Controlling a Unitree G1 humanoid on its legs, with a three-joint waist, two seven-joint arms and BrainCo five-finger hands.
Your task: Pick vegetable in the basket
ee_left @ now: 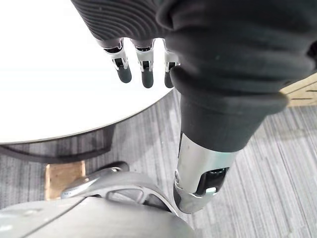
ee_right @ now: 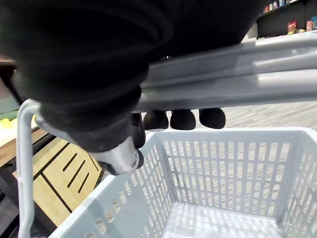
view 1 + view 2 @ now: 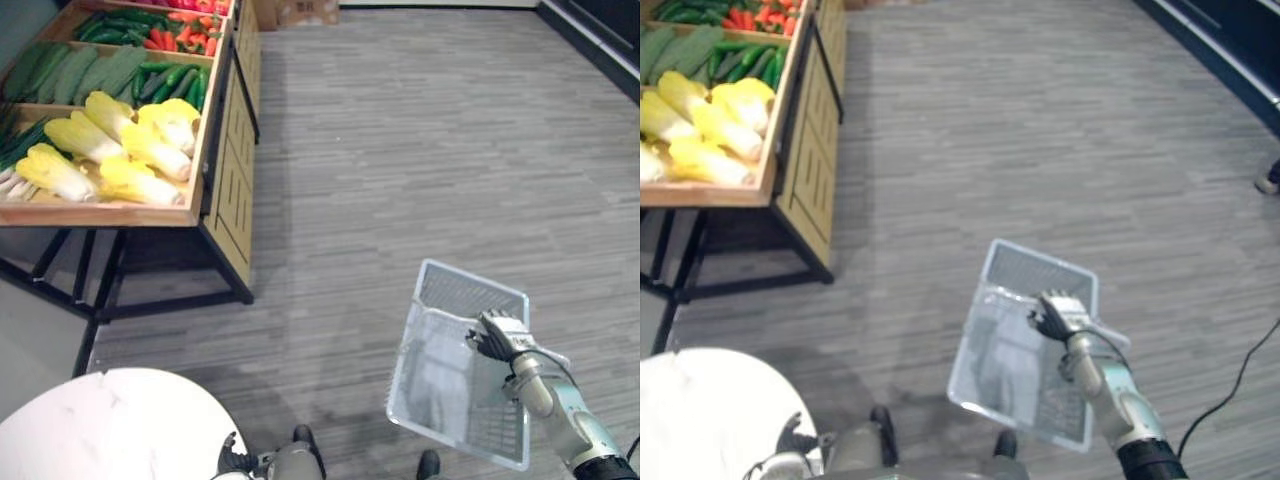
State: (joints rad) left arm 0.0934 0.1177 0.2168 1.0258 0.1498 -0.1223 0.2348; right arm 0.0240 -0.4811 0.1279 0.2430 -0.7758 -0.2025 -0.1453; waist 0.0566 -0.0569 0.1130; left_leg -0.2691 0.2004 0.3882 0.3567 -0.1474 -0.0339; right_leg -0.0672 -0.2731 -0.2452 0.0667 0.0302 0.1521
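Note:
An empty pale grey mesh basket [image 3: 475, 279] hangs over the carpet at lower right. My right hand [image 3: 500, 335] is shut on its handle [image 2: 223, 74], with the dark fingertips [image 2: 183, 119] curled under the bar above the basket's wall [image 2: 223, 158]. The vegetables lie in a wooden stand [image 3: 225, 180] at upper left, well away from the basket: yellow-white cabbages [image 3: 110, 150] in the near tray, cucumbers [image 3: 70, 70] and green and red peppers [image 3: 185, 30] behind. My left hand [image 3: 232, 458] hangs low by a white round table, its fingers [image 1: 143, 64] relaxed and holding nothing.
The white round table [image 3: 100, 425] stands at lower left, close to the stand's dark metal legs [image 3: 100, 270]. Grey carpet [image 3: 420, 150] stretches between the stand and the basket. Cardboard boxes [image 3: 300, 12] sit at the far end.

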